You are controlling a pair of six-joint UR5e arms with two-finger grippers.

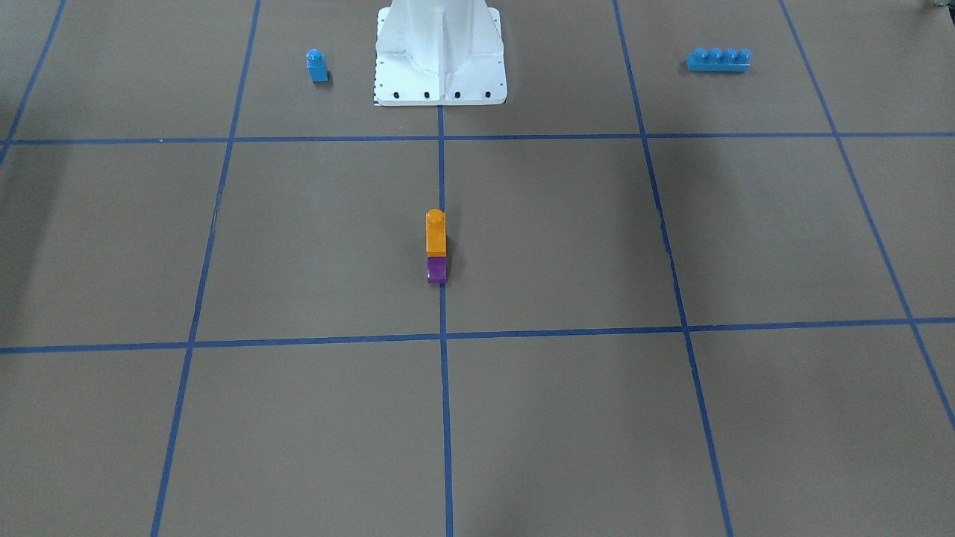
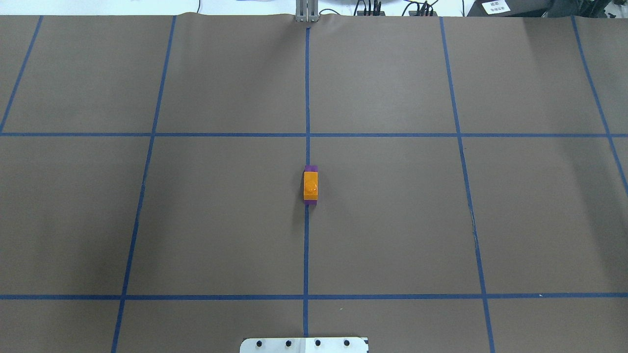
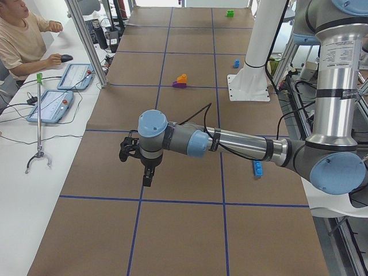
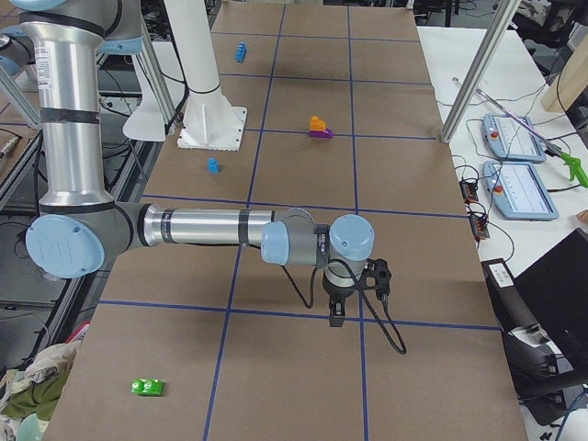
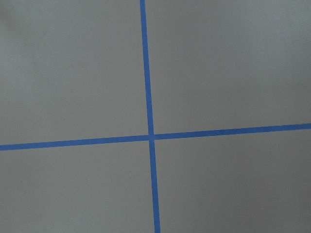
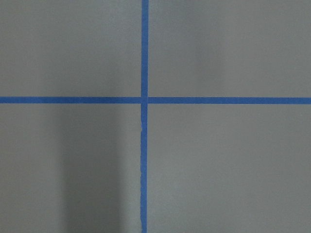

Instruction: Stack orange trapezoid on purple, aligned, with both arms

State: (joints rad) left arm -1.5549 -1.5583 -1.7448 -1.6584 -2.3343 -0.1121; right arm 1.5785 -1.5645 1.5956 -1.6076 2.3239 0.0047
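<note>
The orange trapezoid (image 1: 436, 235) sits on top of the purple brick (image 1: 437, 270) at the table's middle, on the centre tape line; no gripper touches them. From overhead, the orange trapezoid (image 2: 310, 186) covers most of the purple brick (image 2: 310, 168). My left gripper (image 3: 148, 181) shows only in the exterior left view, hanging over the table well away from the stack; I cannot tell whether it is open or shut. My right gripper (image 4: 335, 320) shows only in the exterior right view, likewise far from the stack, its state unclear. Both wrist views show only bare table with crossing tape lines.
A small blue single-stud brick (image 1: 317, 66) and a long blue four-stud brick (image 1: 718, 60) lie either side of the white base pedestal (image 1: 440, 56). A green brick (image 4: 147, 387) lies near the table's right end. An operator (image 3: 23, 34) sits beside the table with tablets.
</note>
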